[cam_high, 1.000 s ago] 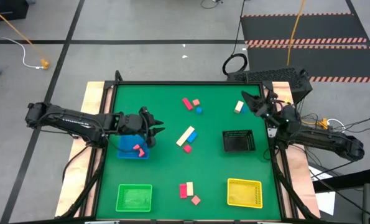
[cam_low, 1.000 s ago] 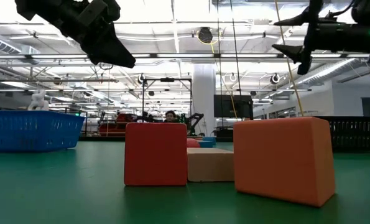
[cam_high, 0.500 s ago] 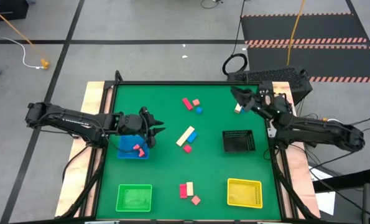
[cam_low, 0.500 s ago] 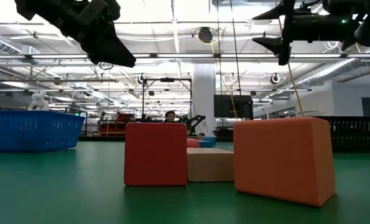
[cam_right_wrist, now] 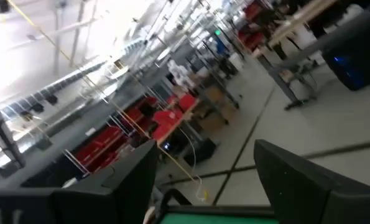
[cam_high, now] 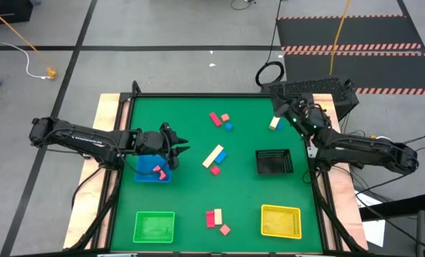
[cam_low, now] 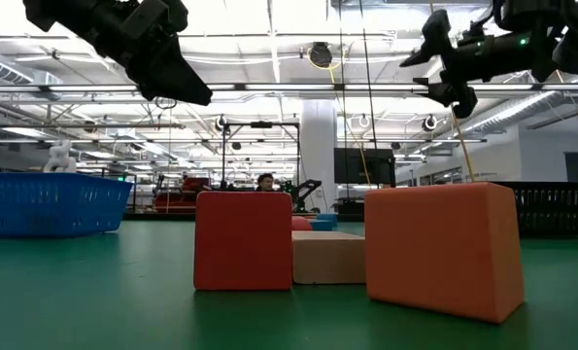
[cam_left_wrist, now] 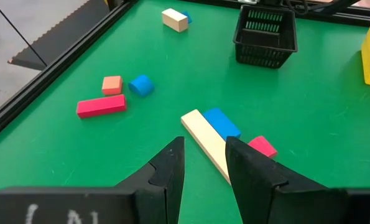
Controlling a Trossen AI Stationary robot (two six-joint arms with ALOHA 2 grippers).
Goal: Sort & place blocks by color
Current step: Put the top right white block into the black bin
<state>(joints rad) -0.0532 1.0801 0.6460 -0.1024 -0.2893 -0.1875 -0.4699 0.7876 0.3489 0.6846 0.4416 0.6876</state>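
Observation:
Blocks lie in groups on the green table. A red bar (cam_high: 215, 118), a salmon cube (cam_high: 226, 117) and a blue piece (cam_high: 228, 126) are at the far middle. A cream bar (cam_high: 213, 156) lies at the centre with a blue block (cam_high: 221, 155) and a red one (cam_high: 215, 170). A cream block (cam_high: 274, 123) lies far right. Three more (cam_high: 216, 219) lie near the front edge. My left gripper (cam_high: 183, 148) hovers beside the blue tray (cam_high: 144, 171), slightly open with nothing between its fingers (cam_left_wrist: 203, 152). My right gripper (cam_high: 278, 108) is raised at the far right, open and pointing about level into the room (cam_right_wrist: 206, 148).
The blue tray holds pink-red pieces (cam_high: 157, 171). A black basket (cam_high: 273, 162) stands at the right, a yellow tray (cam_high: 281, 220) at the near right and a green tray (cam_high: 154, 226) at the near left. The low view shows red (cam_low: 243, 253), cream (cam_low: 327, 258) and salmon (cam_low: 444, 248) blocks close up.
My right gripper has swung a little toward the table's far edge and left, tipped upward and rolled about its own line. Its fingers stay apart.

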